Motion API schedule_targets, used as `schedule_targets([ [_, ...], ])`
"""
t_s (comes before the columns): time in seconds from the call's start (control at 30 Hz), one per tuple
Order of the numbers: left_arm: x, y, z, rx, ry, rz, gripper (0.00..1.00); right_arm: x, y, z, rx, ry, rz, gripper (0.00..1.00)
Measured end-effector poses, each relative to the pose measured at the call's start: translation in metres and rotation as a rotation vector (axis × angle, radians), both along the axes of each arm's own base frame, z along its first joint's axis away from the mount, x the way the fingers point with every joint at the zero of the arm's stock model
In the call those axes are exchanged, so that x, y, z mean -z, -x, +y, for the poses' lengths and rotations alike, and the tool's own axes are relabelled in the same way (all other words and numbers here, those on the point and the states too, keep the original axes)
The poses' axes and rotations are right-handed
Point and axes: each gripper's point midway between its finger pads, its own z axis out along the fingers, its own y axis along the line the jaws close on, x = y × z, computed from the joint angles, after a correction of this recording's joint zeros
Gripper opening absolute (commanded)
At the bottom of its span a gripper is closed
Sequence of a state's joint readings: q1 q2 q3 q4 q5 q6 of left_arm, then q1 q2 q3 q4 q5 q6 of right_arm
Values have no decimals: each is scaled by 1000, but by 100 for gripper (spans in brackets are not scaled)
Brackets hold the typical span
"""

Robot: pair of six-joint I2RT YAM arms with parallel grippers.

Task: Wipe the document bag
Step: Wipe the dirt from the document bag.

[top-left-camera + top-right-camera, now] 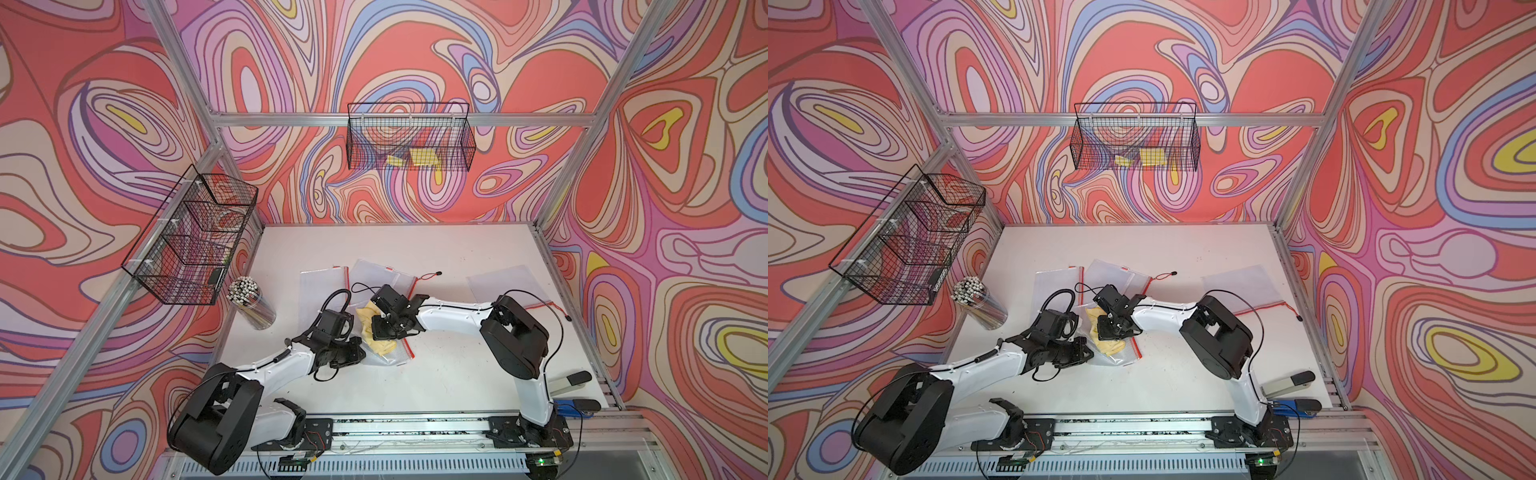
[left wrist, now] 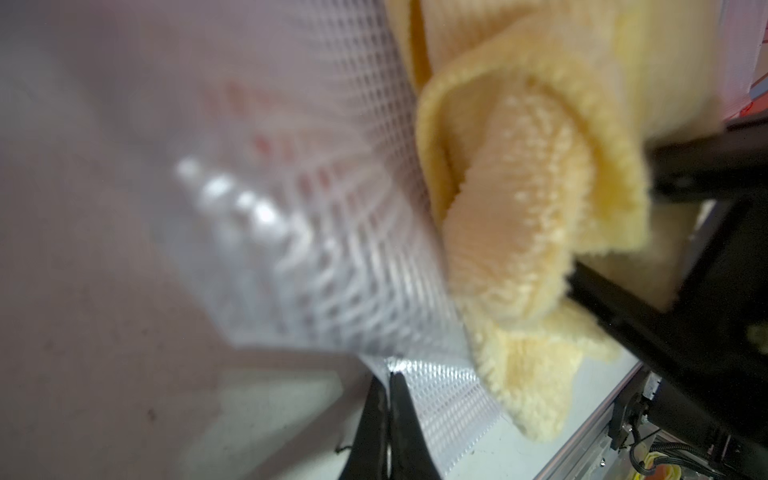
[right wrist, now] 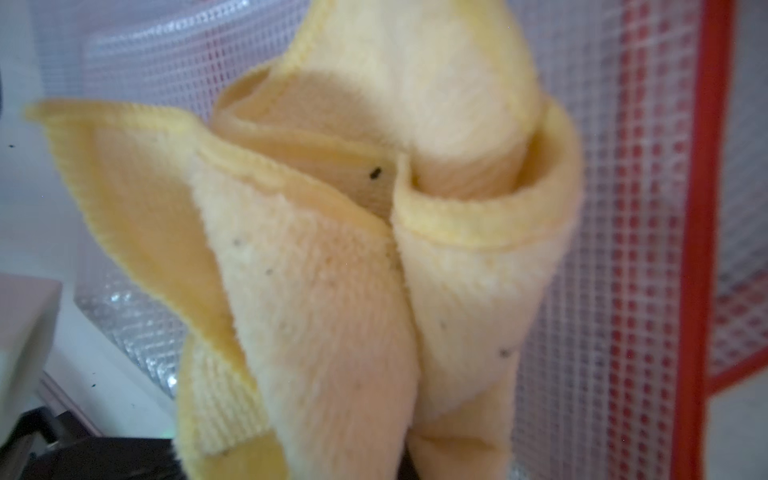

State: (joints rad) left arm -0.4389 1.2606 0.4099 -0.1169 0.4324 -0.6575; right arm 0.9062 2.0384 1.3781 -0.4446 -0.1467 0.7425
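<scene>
On the white table (image 1: 457,374) my left gripper (image 2: 388,376) pinches the clear mesh, red-zipped document bag (image 3: 623,208); my right gripper (image 1: 386,326) presses a clamped fluffy yellow cloth (image 3: 332,291) on it: wiping looks underway, unfinished.

counter (image 1: 457,374) white | rear: left pouch (image 1: 318,284), middle pouch (image 1: 374,272), right pouch (image 1: 503,282) | centre: document bag (image 1: 397,358) | left edge: jar of sticks (image 1: 253,309) | right front: grey tool (image 1: 567,381)

The document bag (image 2: 332,232) in the left gripper (image 2: 388,378) is glossy, gridded clear plastic; the cloth (image 2: 519,187) beside it is fluffy and matt.
</scene>
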Motion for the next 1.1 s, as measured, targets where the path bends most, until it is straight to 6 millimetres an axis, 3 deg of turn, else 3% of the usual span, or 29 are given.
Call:
schedule_targets([
  [0.13, -1, 0, 0, 1, -1, -4, 0, 3, -12, -25, 46, 61, -5, 0],
  [0.33, -6, -4, -7, 17, 32, -32, 0, 6, -24, -95, 170, 132, 10, 0],
  [0.6, -6, 3, -30, 115, 60, -17, 0, 3, 7, -162, 271, 244, 22, 0],
  [0.7, -4, 8, -44, 178, 47, -14, 0, -9, 12, -176, 294, 273, 15, 0],
  [0.8, 1, 9, -51, 201, 38, 1, 0, -35, 7, -164, 282, 203, -25, 0],
  [0.93, 1, 5, -55, 204, 50, -3, 0, -62, -5, -114, 196, 61, -59, 0],
  [1.0, 1, 5, -55, 204, 50, -4, 0, -61, -4, -84, 137, 23, -59, 0],
  [1.1, 1, 5, -55, 204, 49, -4, 0, -34, 6, -50, 57, 2, -15, 0],
])
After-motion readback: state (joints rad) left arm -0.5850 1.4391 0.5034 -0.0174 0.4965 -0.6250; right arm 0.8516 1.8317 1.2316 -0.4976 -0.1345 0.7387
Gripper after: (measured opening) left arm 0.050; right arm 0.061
